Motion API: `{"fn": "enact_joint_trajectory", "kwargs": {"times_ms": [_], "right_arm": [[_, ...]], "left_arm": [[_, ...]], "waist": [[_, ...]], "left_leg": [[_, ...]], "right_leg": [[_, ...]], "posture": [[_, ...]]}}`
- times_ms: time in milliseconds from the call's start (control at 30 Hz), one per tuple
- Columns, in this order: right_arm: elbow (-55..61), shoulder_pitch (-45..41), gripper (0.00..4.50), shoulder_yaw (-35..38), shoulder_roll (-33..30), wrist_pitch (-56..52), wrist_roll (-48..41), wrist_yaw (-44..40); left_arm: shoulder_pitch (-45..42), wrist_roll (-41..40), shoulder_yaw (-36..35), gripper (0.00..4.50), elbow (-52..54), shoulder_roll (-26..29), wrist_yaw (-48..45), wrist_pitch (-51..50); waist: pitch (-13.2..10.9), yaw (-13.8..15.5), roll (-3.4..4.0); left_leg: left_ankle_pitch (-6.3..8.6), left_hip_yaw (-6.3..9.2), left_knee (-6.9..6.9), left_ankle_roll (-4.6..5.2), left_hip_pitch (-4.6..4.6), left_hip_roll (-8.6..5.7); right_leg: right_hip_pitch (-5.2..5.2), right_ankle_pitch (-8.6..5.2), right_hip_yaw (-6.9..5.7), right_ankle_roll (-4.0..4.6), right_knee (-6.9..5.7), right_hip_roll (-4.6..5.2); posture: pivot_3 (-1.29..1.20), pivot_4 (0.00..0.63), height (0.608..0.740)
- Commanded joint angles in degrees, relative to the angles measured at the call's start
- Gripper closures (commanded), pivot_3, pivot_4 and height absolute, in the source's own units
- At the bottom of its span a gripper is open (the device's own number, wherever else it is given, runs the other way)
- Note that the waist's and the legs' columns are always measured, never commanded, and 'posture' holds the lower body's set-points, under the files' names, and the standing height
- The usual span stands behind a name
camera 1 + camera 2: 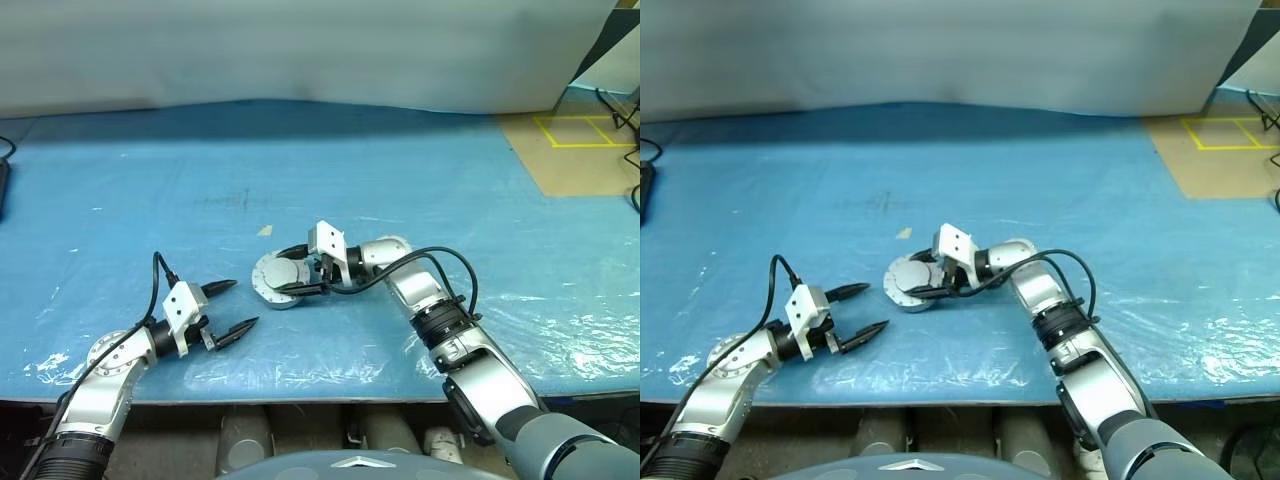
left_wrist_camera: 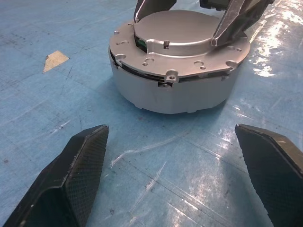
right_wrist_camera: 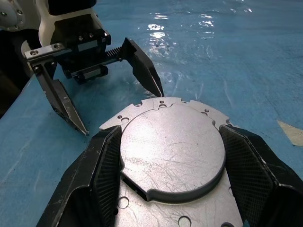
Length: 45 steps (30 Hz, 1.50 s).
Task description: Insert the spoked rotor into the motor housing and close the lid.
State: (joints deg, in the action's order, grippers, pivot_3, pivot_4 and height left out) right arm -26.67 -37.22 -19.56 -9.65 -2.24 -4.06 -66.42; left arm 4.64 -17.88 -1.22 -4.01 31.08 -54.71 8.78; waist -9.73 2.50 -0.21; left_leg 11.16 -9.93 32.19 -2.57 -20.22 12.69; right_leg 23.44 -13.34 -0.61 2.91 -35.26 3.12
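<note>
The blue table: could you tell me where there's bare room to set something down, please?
The blue table is bare across its far half and right side. It is crowded near the front centre, where the right gripper straddles the lid on the motor housing and the open left gripper points at them.

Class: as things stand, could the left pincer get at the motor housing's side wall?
Probably yes. The left pincer stands open and faces the motor housing across bare blue mat. The right pincer grips only the lid on top, leaving the near wall free.
</note>
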Motion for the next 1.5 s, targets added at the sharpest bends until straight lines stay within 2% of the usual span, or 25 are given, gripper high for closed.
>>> {"fn": "enact_joint_trajectory", "kwargs": {"times_ms": [33, 967, 1133, 1300, 1400, 1500], "right_arm": [[1.84, -1.03, 1.58, 0.69, 0.50, -1.05, -0.88, 0.82], [-2.03, -0.33, 1.58, -3.16, -2.24, 3.09, 3.96, 1.03], [-4.17, -0.69, 1.58, -4.13, -2.61, 4.20, 5.58, 1.73], [-4.97, -0.77, 1.58, -4.33, -2.64, 4.85, 5.57, 1.96], [-5.06, -0.74, 1.58, -4.36, -2.66, 4.95, 5.56, 2.10], [-5.11, -0.70, 1.58, -4.39, -2.74, 5.08, 5.61, 2.39]], "left_arm": [[0.21, -0.50, -0.98, 0.00, 1.26, 0.32, -0.13, 0.32], [0.04, -0.96, -1.70, 0.00, 1.51, -0.05, 0.68, -0.17], [-1.92, -4.05, -4.32, 0.00, 2.19, -0.59, 2.56, -3.20], [-4.38, -9.92, -6.53, 0.00, 4.87, -0.99, 3.44, -10.68], [-5.20, -11.98, -6.37, 0.65, 6.60, -0.83, 2.45, -14.08], [-5.41, -13.40, -5.81, 1.62, 8.01, -0.91, 1.45, -16.45]], "waist": [[0.00, 0.00, 0.00], [0.00, 0.02, 0.00], [0.00, 0.00, 0.00], [0.01, 0.01, -0.01], [0.01, 0.01, -0.01], [0.01, 0.00, -0.01]], "left_leg": [[0.00, 0.00, 0.00, 0.00, 0.00, 0.00], [0.00, 0.00, 0.00, 0.00, 0.02, -0.02], [0.00, 0.00, 0.01, 0.00, 0.12, -0.02], [0.00, 0.00, 0.04, 0.00, 0.23, -0.04], [0.00, 0.00, 0.04, 0.00, 0.23, -0.06], [0.00, -0.02, 0.04, 0.00, 0.23, -0.06]], "right_leg": [[0.00, 0.00, 0.00, 0.00, 0.00, 0.00], [-0.02, 0.00, 0.01, 0.00, 0.00, 0.01], [-0.10, 0.00, 0.01, 0.00, -0.03, 0.01], [-0.14, 0.00, 0.06, 0.00, -0.17, 0.02], [-0.14, 0.00, 0.08, 0.00, -0.17, 0.02], [-0.14, 0.00, 0.09, 0.00, -0.16, 0.02]], "posture": [[0.00, 0.150, 0.740], [0.00, 0.150, 0.740], [0.00, 0.150, 0.740], [0.00, 0.150, 0.740], [0.00, 0.150, 0.740], [0.00, 0.150, 0.740]]}}
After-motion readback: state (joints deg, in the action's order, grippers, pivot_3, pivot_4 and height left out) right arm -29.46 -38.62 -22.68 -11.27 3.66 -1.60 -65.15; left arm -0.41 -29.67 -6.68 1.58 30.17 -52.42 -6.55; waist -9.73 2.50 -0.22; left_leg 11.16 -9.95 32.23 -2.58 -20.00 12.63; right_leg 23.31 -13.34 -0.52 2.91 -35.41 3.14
